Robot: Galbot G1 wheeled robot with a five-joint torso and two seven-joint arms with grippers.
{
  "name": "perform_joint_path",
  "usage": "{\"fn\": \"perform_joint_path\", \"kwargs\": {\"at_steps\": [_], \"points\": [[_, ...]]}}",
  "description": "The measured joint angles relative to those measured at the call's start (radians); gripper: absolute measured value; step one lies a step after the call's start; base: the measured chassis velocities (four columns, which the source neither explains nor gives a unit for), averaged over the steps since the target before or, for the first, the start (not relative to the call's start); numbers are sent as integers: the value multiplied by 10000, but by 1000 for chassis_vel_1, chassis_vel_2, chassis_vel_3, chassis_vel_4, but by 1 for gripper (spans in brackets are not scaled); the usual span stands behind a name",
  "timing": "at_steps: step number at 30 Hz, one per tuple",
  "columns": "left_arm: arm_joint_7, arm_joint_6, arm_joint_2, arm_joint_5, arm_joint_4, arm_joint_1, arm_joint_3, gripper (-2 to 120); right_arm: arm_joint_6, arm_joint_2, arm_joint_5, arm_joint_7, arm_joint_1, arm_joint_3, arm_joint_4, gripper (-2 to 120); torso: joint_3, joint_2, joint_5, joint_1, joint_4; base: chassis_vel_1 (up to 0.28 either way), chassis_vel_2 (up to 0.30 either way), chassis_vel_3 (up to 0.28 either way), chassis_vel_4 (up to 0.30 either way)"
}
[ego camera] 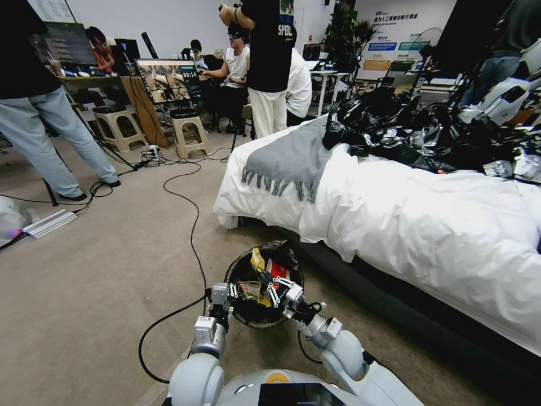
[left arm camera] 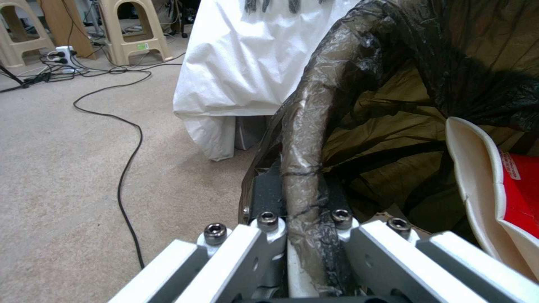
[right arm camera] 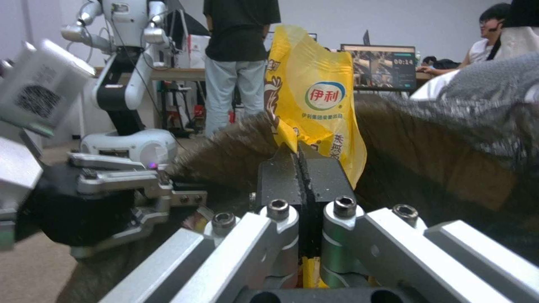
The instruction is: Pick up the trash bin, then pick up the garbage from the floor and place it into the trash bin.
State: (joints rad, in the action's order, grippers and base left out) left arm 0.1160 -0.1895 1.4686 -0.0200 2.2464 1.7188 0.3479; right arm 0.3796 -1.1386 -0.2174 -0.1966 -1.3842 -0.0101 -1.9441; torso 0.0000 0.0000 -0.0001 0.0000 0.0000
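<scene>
right hand (right arm camera: 300, 168) — yellow wrapper (right arm camera: 314, 105) pinched above bin (ego camera: 239, 270)

Round white plastic trash bin (ego camera: 265, 321): lined with thin crinkled black plastic film, semi-gloss. Film looks brownish and translucent where stretched over the rim (left arm camera: 303, 139). Left gripper (left arm camera: 301, 198): matt black rubbery pads, brushed silver metal links, steel socket screws, clamped on that rim. Right gripper (right arm camera: 302, 168): same build, pinching a glossy yellow plastic snack wrapper (right arm camera: 314, 109). Red-and-white carton (left arm camera: 500, 189): smooth coated paperboard. Beige carpet floor (ego camera: 101, 282): matt, short-pile. White bed cover (ego camera: 428, 225): soft matt cloth.
</scene>
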Motion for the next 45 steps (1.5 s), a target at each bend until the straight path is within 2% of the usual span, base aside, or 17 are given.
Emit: {"fn": "perform_joint_path", "kwargs": {"at_steps": [4,5,7,8,11,12,14,15,18,19,23,24,26,27,30,35,45], "points": [[4,4,5,24,50,-6,40,0,13,-55,258,193,-86,12,92,18,0,0,0,0,0,0,0,0,0],[4,4,5,24,50,-6,40,0,13,-55,258,193,-86,12,92,18,0,0,0,0,0,0,0,0,0],[12,3,24,29,70,-24,46,0,18,-96,300,269,-119,12,83,30,0,0,1,0,0,0,0,0,0],[12,3,24,29,70,-24,46,0,18,-96,300,269,-119,12,83,30,0,0,1,0,0,0,0,0,0],[13,3,44,29,70,-33,27,0,46,-66,357,279,-201,-6,11,43,0,0,1,0,1,0,0,0,0],[13,3,44,29,70,-33,27,0,46,-66,357,279,-201,-6,11,43,0,0,1,0,1,0,0,0,0],[10,1,53,29,67,-43,23,0,75,-10,413,254,-251,-70,-37,53,0,0,1,0,0,0,0,0,0],[10,1,53,29,67,-43,23,0,75,-10,413,254,-251,-70,-37,53,0,0,1,0,0,0,0,0,0],[5,-6,56,29,63,-40,18,0,81,6,439,245,-281,-123,-140,69,0,0,1,0,0,0,0,0,0],[5,-6,56,29,63,-40,18,0,81,6,439,245,-281,-123,-140,69,0,0,1,0,0,0,0,0,0],[5,-17,46,29,64,-24,23,0,82,23,463,251,-340,-160,-352,87,0,0,1,0,1,0,0,0,0],[5,-17,46,29,64,-24,23,0,82,23,463,251,-340,-160,-352,87,0,0,1,0,1,0,0,0,0],[3,-20,42,26,67,-15,17,0,82,47,485,254,-426,-232,-575,96,0,0,1,0,0,0,0,0,0],[3,-20,42,26,67,-15,17,0,82,47,485,254,-426,-232,-575,96,0,0,1,0,0,0,0,0,0],[-6,-25,38,15,68,-8,-10,0,106,68,542,268,-530,-384,-1045,107,0,0,1,0,0,0,0,0,0],[-7,-41,35,-2,68,8,-59,0,106,8,578,439,-539,-685,-1839,113,0,0,1,0,0,0,0,0,0],[15,-93,3,2,45,11,27,0,-27,-321,644,1167,-583,-1406,-3302,112,0,0,0,0,1,0,0,0,0]]}}
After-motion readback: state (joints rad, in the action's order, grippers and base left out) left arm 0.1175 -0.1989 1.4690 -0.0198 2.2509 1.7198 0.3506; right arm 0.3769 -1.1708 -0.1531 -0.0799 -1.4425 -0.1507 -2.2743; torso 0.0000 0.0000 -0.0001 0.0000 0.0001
